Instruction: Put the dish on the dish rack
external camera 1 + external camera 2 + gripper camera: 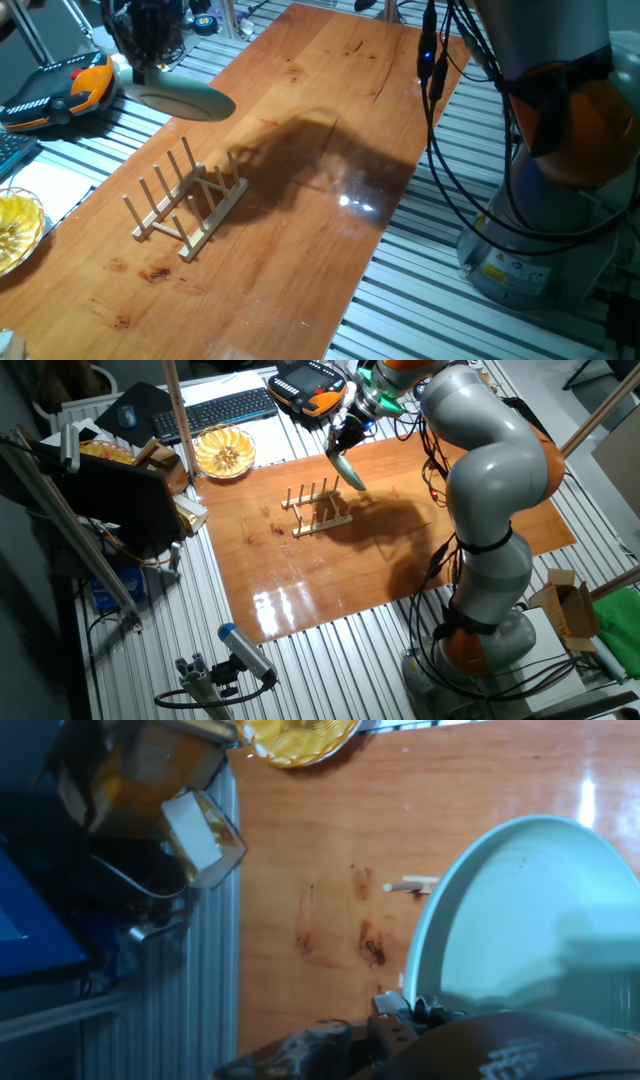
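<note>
My pincer (150,62) is closed on the rim of the dish (185,97); the dish hangs from it clear of the desk (330,110), its pale face tilted rather than level. In the hand view the dish (530,920) fills the right side of the field, its rim gripped at the bottom edge where my finger hardware sits, so I judge the grasp to be an edge pinch, not a hold across the face.

The dish rack (188,205) stands on the desk, below the dish and offset toward the near end of the desk in the one fixed view. The other fixed view shows the same relation: the dish (349,470) is up and just beyond the rack (318,510), not yet over its pegs. One peg end shows just beside the dish rim in the hand view, which suggests the offset is small.

The rack's long axis runs along the length of the desk, with the slots between peg pairs crossing that axis. I judge that the coming move requires the dish to go edge-down with its face across the long axis, then travel down into a slot. I cannot tell whether the present tilt already matches the slot direction.

A yellow bowl (15,228) sits at the desk edge, well apart from the rack.
</note>
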Controlling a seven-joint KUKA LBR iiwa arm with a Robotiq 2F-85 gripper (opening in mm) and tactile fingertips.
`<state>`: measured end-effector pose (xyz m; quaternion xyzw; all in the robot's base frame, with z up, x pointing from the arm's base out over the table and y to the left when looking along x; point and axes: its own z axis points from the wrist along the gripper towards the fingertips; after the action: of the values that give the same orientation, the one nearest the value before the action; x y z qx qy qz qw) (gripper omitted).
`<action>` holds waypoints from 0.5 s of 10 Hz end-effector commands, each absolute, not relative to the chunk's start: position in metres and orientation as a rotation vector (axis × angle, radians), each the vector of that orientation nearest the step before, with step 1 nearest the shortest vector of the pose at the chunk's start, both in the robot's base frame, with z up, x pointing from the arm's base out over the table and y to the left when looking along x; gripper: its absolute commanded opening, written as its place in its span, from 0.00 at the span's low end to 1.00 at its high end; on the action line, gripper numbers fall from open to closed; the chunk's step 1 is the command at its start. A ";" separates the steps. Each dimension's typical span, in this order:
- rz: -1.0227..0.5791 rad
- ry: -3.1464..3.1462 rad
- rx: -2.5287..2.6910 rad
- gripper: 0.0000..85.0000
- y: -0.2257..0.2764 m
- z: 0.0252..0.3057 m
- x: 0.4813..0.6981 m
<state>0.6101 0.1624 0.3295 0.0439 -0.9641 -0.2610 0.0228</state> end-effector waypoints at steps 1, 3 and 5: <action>-0.822 -2.975 0.135 0.01 0.166 0.328 0.610; -0.860 -2.965 0.100 0.01 0.172 0.323 0.610; -0.895 -2.953 0.079 0.01 0.177 0.319 0.609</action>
<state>0.6094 0.1771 0.3180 0.0251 -0.9561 -0.2907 0.0276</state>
